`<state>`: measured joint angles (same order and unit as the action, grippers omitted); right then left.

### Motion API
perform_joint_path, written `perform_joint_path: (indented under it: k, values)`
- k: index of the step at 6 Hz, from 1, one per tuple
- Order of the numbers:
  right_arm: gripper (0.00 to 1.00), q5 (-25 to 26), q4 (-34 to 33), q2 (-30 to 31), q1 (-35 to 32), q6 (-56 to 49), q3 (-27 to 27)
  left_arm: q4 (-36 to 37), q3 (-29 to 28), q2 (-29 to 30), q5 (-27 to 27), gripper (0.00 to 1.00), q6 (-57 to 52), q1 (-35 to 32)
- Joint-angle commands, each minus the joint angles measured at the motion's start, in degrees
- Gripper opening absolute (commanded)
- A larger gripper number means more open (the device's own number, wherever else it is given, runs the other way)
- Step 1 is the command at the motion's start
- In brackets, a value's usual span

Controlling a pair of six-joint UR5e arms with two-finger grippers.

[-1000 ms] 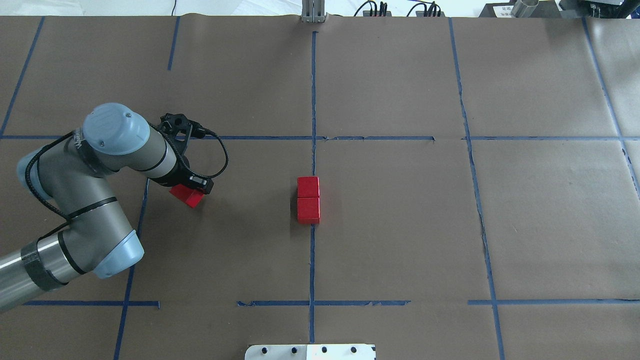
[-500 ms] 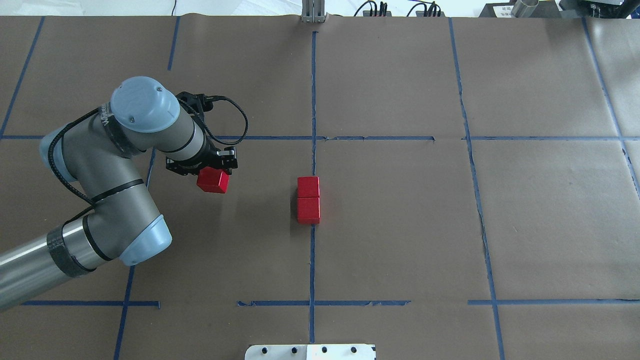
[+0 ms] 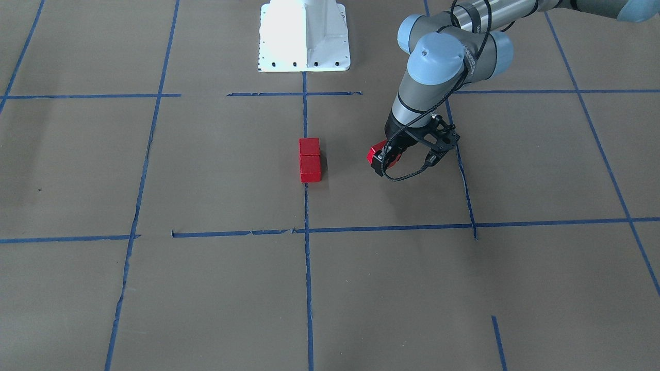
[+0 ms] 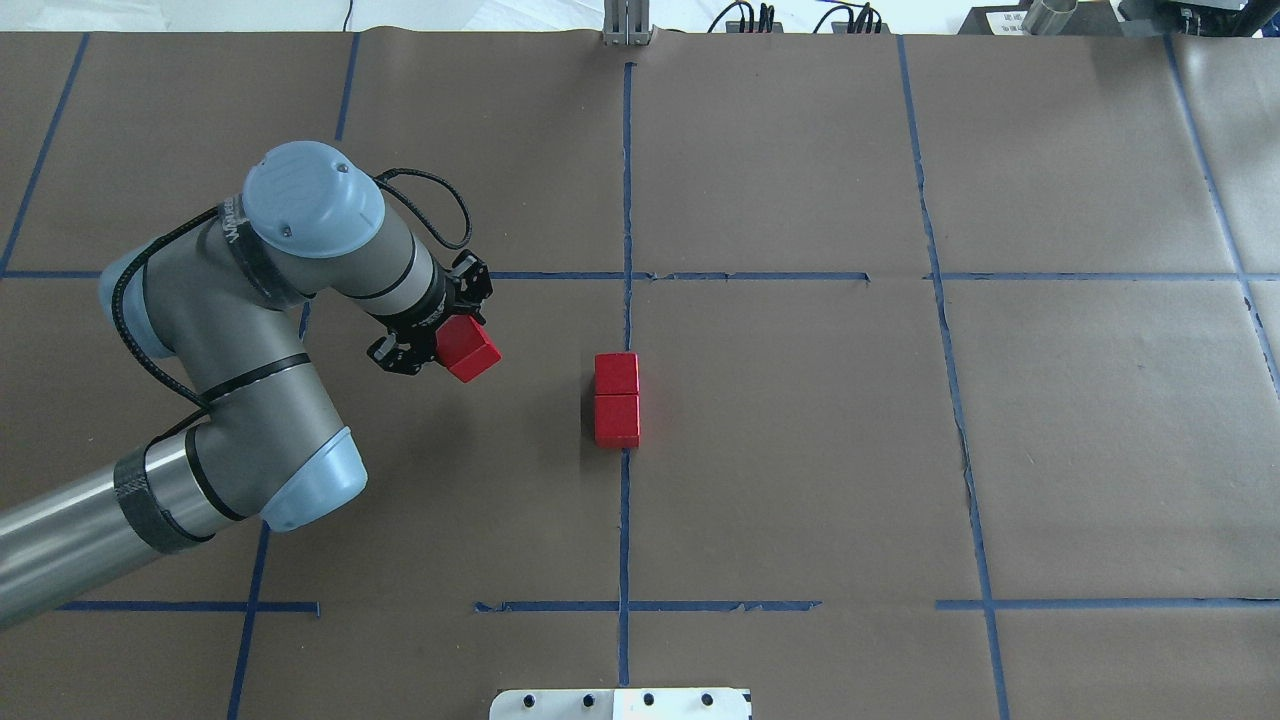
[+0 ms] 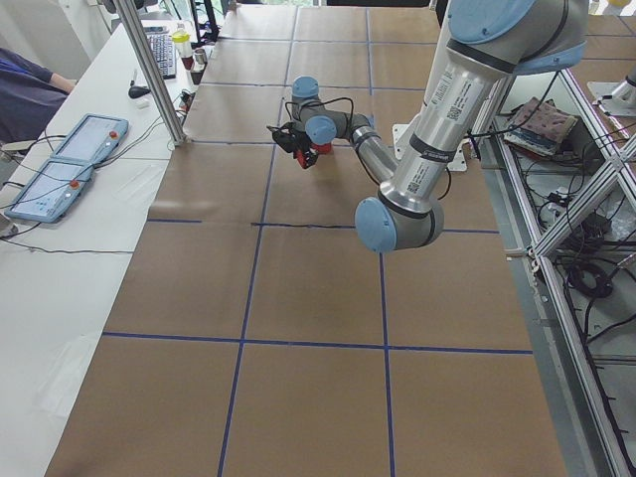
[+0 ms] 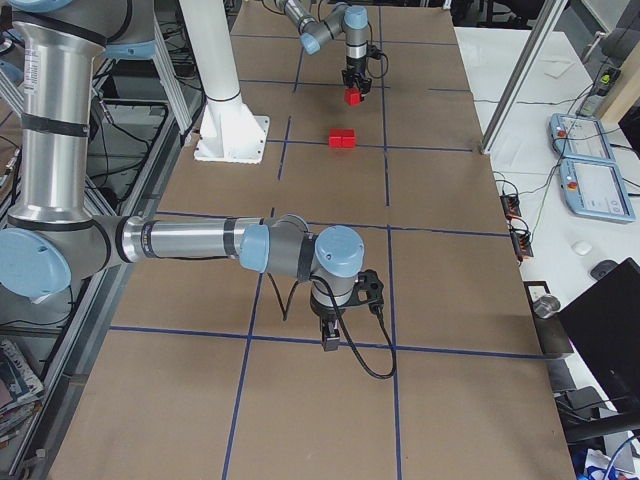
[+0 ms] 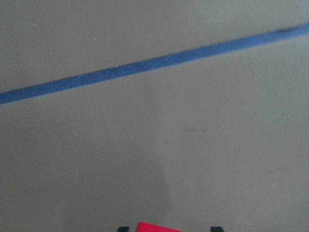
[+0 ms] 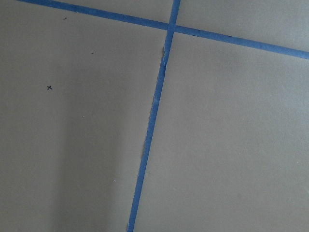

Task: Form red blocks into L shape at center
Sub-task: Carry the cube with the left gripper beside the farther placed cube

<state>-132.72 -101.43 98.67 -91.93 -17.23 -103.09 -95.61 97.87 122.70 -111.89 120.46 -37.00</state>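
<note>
Across the brown paper table surface (image 4: 800,150), the blue-taped center cell (image 4: 780,440) holds two small red matte cubes (image 4: 616,398), touching in a line on its middle tape. The left gripper (image 4: 452,340) is clamped on the third red cube (image 4: 470,352), at their nine o'clock and well apart, seemingly clear of the paper. This looks like the carrying step. Next, I judge, the cube needs squaring and setting flush beside one end cube. Whether the right gripper (image 6: 330,335) is parted, I cannot tell. The arm lettering is unreadable.

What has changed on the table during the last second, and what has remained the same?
The left gripper, shut on the third red block, has carried it toward the robot's right, closer to the two red blocks. Those two stayed touching in one line, unmoved.
</note>
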Motion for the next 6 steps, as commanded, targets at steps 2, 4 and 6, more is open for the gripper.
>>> perform_joint_path:
  k: [2, 4, 6]
  values:
    - [1.0, 0.0, 0.09, -0.14, 0.0, 0.0, -0.09, 7.01, -1.45, 3.6, 1.32, 0.08, 36.56, 0.44]
    - [1.0, 0.0, 0.09, -0.14, 0.0, 0.0, -0.09, 6.67, -4.95, 4.91, 1.49, 0.14, 51.4, 2.62]
    - [1.0, 0.0, 0.09, -0.14, 0.0, 0.0, -0.09, 6.14, -11.72, 9.92, 1.58, 0.14, 57.05, 4.56]
